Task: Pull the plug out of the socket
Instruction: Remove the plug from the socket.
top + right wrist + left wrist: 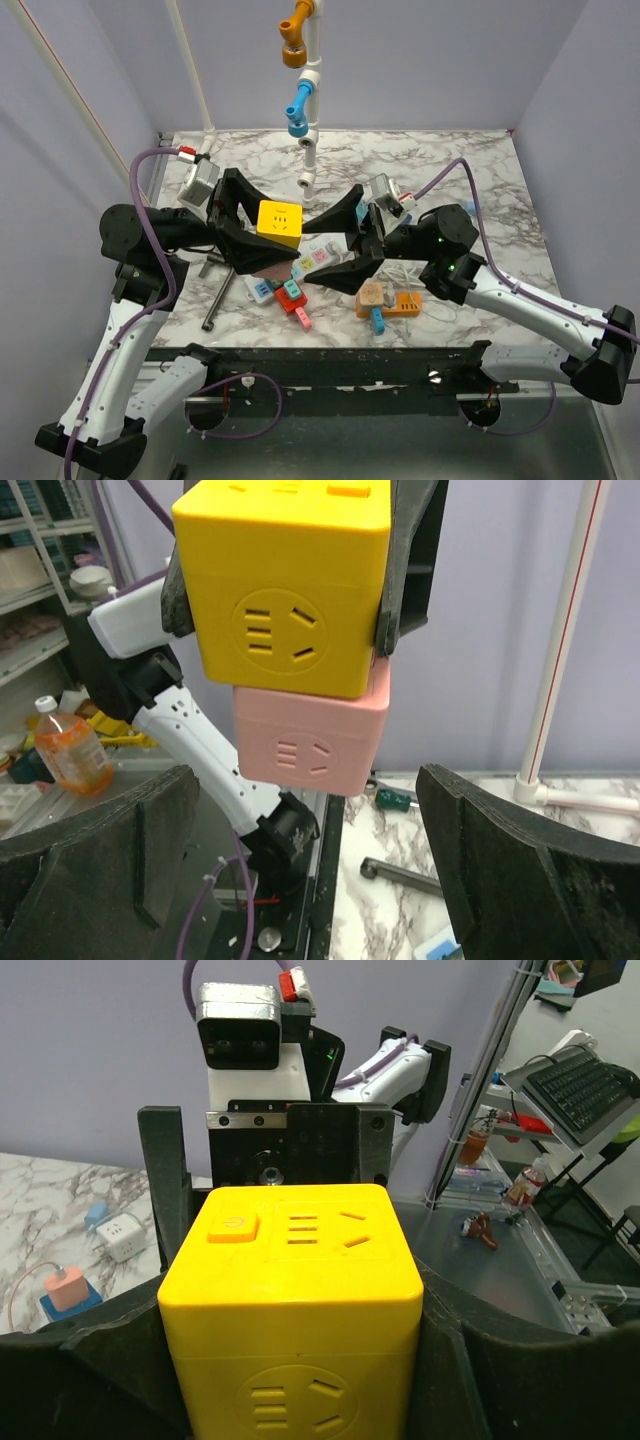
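Marble table [480, 200] under your arms is cluttered: a red plug [292, 298], an orange adapter [405, 303] and a dark wrench [215, 295] lie near the front edge, and a white pipe stand [310, 130] rises behind. A white strip with pastel outlets lies flat among them. Both grippers hang over it and hide much of its length, so you cannot tell what is plugged in. Your left gripper [272, 235] is partly open, clamped on a yellow cube [278, 222] with a pink cube [310, 740] joined beneath. Your right gripper [305, 815] faces them, spread wide, holding nothing.
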`<state>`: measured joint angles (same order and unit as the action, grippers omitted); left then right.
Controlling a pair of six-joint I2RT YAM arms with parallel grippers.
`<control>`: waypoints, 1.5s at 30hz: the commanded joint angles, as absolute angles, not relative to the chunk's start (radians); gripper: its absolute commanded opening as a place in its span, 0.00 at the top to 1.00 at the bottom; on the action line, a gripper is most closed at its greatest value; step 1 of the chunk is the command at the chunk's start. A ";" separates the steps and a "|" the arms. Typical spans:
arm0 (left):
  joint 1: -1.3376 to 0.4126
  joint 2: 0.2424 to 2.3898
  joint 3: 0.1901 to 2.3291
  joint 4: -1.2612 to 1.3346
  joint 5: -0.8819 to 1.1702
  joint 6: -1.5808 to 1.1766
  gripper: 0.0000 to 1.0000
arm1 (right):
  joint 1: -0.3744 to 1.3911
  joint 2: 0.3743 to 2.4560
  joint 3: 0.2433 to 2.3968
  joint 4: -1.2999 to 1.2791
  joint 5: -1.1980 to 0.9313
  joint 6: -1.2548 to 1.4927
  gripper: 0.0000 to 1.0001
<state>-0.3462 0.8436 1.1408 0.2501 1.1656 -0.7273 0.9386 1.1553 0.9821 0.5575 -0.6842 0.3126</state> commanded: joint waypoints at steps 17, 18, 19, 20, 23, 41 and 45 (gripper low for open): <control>-0.330 0.799 1.124 0.344 1.189 -0.700 1.00 | 1.141 1.287 1.052 0.714 -0.385 0.298 0.00; -0.330 0.799 1.124 0.344 1.187 -0.698 1.00 | 1.147 1.293 1.052 0.722 -0.373 0.298 0.00; -0.329 0.798 1.123 0.344 1.185 -0.697 1.00 | 1.152 1.301 1.054 0.731 -0.360 0.300 0.00; -0.328 0.796 1.122 0.345 1.183 -0.696 1.00 | 1.156 1.310 1.056 0.742 -0.353 0.306 0.00; -0.327 0.793 1.124 0.345 1.174 -0.693 1.00 | 1.159 1.341 1.064 0.770 -0.350 0.337 0.06; -0.312 0.701 1.229 -0.256 1.047 -0.215 0.01 | 1.159 1.255 1.300 -0.157 -0.127 -0.061 0.96; -0.311 0.696 1.281 -0.515 1.017 0.031 0.02 | 1.158 1.279 1.334 -0.395 -0.055 -0.162 0.99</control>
<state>-0.3141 0.7227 1.2041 -0.1734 1.0767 -0.3157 1.1683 1.2732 1.2919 -0.0128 -0.2184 -0.0048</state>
